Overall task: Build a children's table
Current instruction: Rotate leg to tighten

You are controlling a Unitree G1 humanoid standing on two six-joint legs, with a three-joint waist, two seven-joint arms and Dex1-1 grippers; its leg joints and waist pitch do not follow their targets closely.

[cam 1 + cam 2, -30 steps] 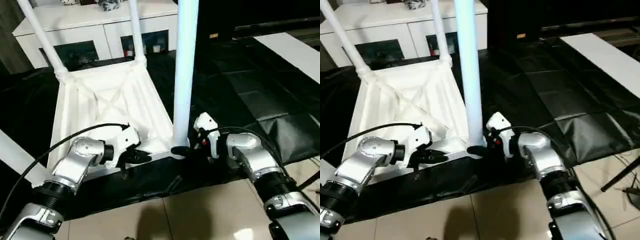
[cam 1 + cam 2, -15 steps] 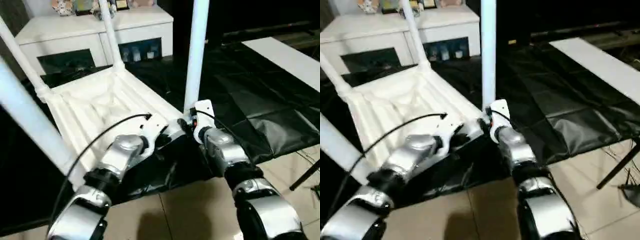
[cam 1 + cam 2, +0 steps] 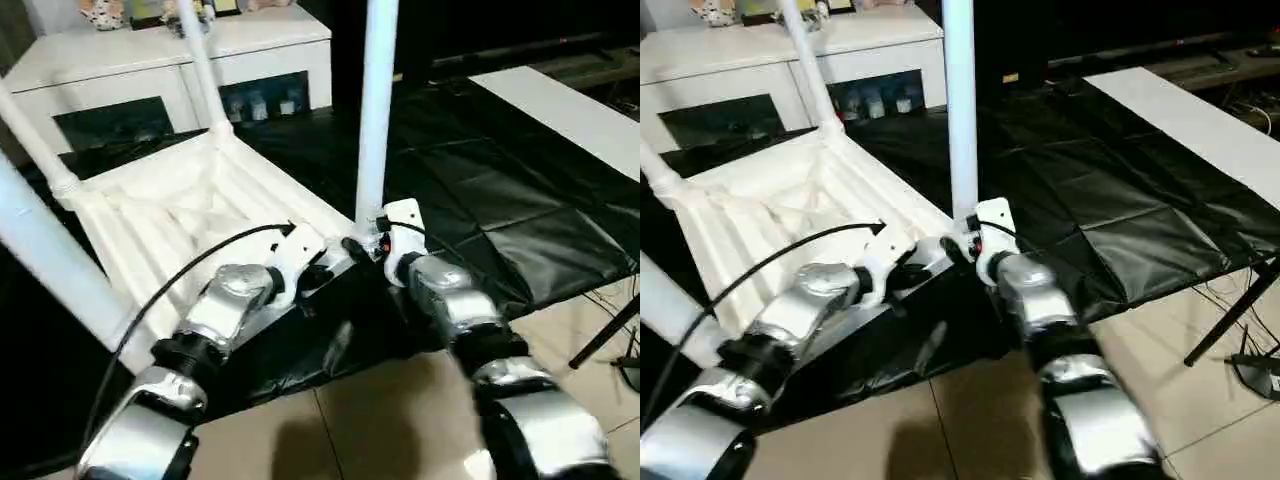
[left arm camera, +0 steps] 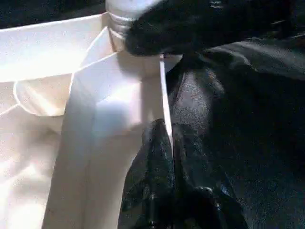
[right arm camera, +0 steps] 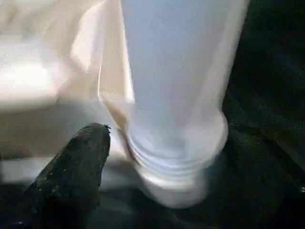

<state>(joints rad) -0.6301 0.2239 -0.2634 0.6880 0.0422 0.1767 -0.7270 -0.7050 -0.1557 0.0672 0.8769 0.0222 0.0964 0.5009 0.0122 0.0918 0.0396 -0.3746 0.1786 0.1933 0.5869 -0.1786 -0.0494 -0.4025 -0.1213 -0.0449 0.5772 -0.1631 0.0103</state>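
The white tabletop (image 3: 190, 215) lies upside down on the black cover, with a white leg standing at each corner. The near right leg (image 3: 375, 120) rises from its corner socket. My left gripper (image 3: 322, 272) is on the near rim beside that corner. In the left wrist view it (image 4: 164, 126) is shut on the thin rim edge. My right gripper (image 3: 362, 246) sits at the base of the near right leg. In the right wrist view one black finger (image 5: 78, 176) stands a little off the leg's ribbed base (image 5: 176, 143), so the gripper is open.
The black-covered work table (image 3: 480, 190) stretches to the right, with a white board (image 3: 570, 115) lying on it. A white cabinet (image 3: 150, 60) with dark glass doors stands behind. Tiled floor (image 3: 400, 420) and a black stand leg (image 3: 605, 335) are at the near edge.
The whole picture has swung and tilted, so the camera has moved. Both grippers remain at the near right corner, and the left keeps its hold on the rim.
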